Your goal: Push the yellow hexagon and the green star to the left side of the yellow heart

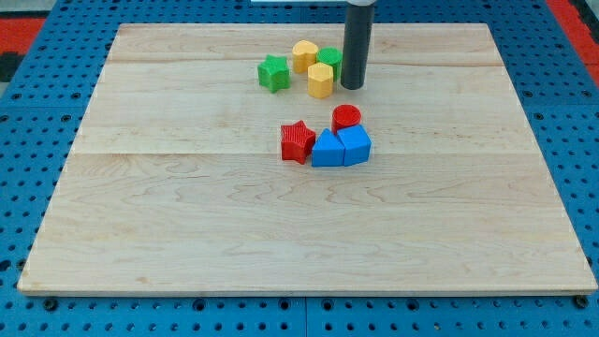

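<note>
Landmark: yellow heart (305, 54), near the board's (187, 234) top edge.
- Yellow hexagon (320, 80): just below-right of the heart, touching.
- Green star (273, 73): left of the heart.
- Green block (330, 60): right of the heart, shape unclear.
- My tip (352, 87): plain rod, no pincer; just right of the hexagon.

My rod (353, 47) is a thick, round stick, dark grey, almost black. It looks smooth and a bit shiny, with a pale streak of light running down its side. At the 12 o'clock end sits a paler, slightly wider collar. My tip (352, 88) is cut flat, the same dark grey.
</note>
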